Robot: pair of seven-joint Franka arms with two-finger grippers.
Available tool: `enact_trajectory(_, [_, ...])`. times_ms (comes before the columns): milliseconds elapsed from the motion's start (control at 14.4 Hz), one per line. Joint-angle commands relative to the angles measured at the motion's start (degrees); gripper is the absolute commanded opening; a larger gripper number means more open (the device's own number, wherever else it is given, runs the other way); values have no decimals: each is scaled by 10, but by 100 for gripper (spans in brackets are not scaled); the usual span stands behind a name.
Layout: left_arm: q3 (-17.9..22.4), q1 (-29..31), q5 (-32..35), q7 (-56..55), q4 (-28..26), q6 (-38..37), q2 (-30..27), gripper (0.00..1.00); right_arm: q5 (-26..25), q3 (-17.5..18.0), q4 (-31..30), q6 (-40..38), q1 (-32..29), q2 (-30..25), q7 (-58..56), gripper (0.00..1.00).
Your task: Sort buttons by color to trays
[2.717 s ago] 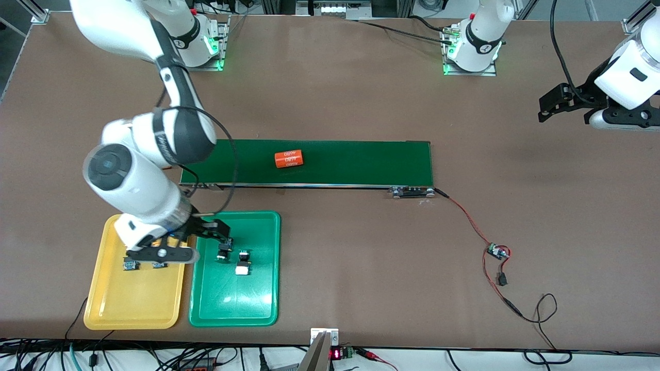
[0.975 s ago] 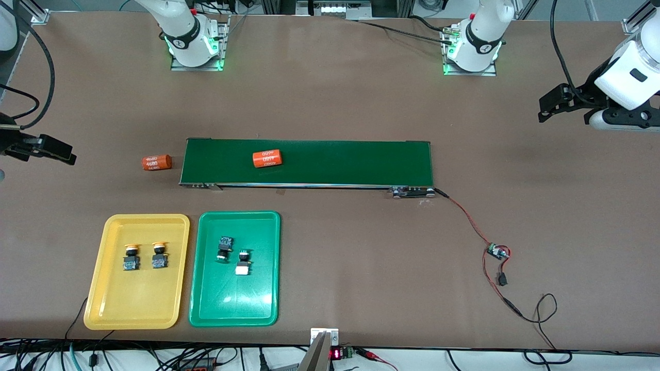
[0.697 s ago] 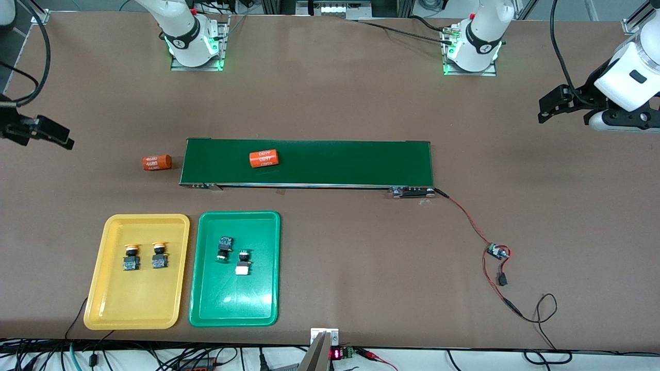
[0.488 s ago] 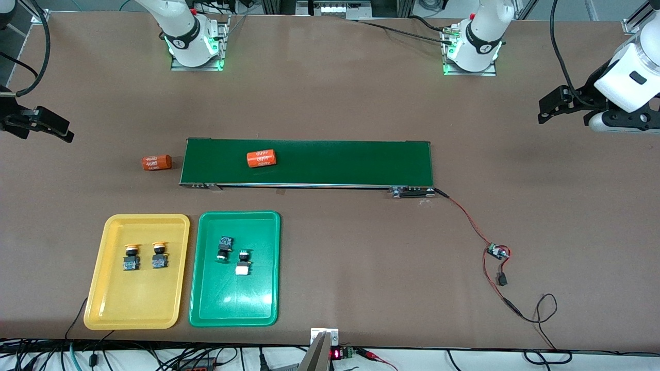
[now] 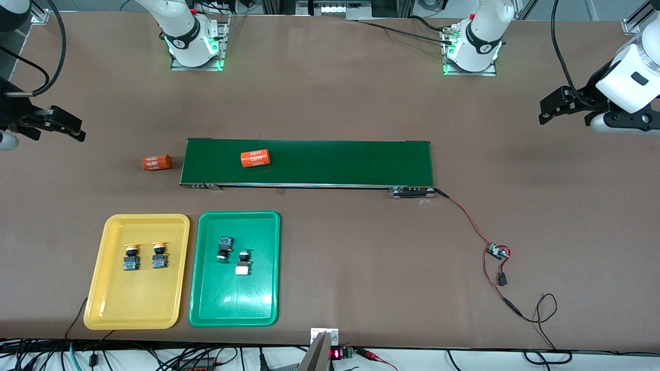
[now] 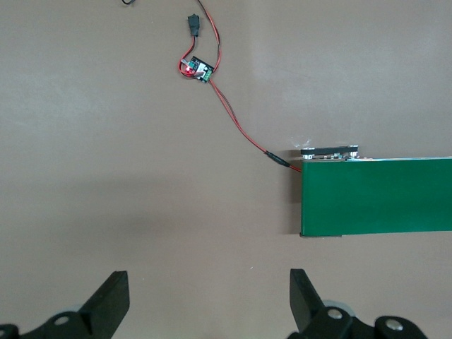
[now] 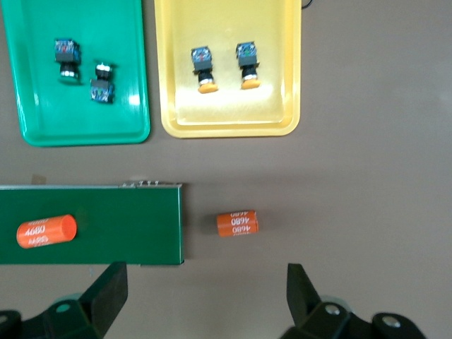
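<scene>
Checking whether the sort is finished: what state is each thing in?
Yellow-capped buttons: both lying in yellow tray.
Green-capped buttons: both lying in green tray.
Left gripper: open, empty, over bare table.
Right gripper: open, empty, over bare table.

Orange cylinder (image 5: 255, 158) on conveyor belt (image 5: 335, 162) (another (image 5: 156, 163) beside).

Two yellow-capped buttons (image 5: 145, 255) lie side by side in the yellow tray (image 5: 118, 309). Two green-capped buttons (image 5: 233, 255) lie close together in the green tray (image 5: 234, 306). The trays sit side by side, the yellow one toward the right arm's end.
</scene>
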Motion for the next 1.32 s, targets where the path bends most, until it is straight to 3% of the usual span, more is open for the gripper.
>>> enact_trajectory(0, [0,2,1,-1,18,-14,8,100,-7,0,-4,-12,0,-8,-4,100])
enact_trajectory(1254, [1,2,1,-1,19,-14,8,100,-5,-1,0,-28,-1,-17,-4,100])
